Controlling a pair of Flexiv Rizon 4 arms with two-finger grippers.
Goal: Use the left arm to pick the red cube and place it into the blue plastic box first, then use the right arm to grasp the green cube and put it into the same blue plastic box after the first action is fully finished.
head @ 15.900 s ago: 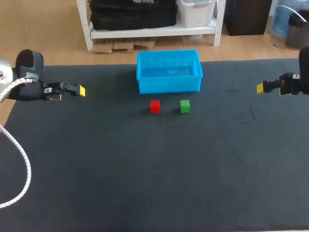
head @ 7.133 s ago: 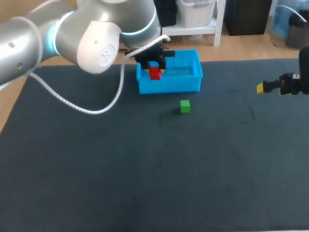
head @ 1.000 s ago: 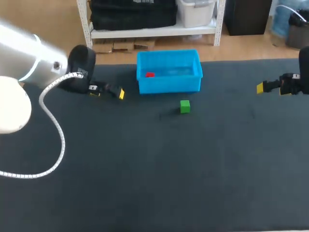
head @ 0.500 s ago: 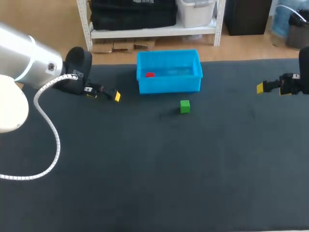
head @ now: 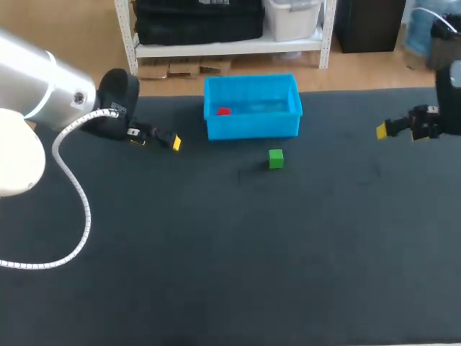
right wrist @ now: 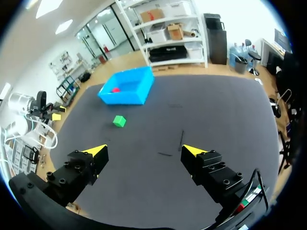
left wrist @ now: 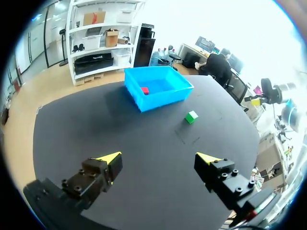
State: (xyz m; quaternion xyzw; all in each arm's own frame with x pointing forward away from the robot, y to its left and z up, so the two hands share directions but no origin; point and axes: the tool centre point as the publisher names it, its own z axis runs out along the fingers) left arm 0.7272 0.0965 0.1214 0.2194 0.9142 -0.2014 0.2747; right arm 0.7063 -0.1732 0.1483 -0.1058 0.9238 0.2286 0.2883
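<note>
The red cube [head: 223, 112] lies inside the blue plastic box [head: 252, 130], near its left end; it also shows in the left wrist view as the red cube [left wrist: 144, 90] in the box [left wrist: 163, 99]. The green cube [head: 276, 158] sits on the dark mat just in front of the box. My left gripper [head: 173, 142] hovers open and empty to the left of the box. My right gripper [head: 383, 131] is open and empty far to the right of the green cube [right wrist: 119, 121]. In its own view the right gripper [right wrist: 144, 151] faces the box [right wrist: 122, 98] from a distance.
The dark mat [head: 230, 245] covers the whole table, with wide bare room in front of the cube and the box. A white cable [head: 72, 194] loops from my left arm over the mat's left side.
My left gripper has stayed to the left of the box. My right gripper has shifted slightly towards the middle. The cubes and the box have not moved.
</note>
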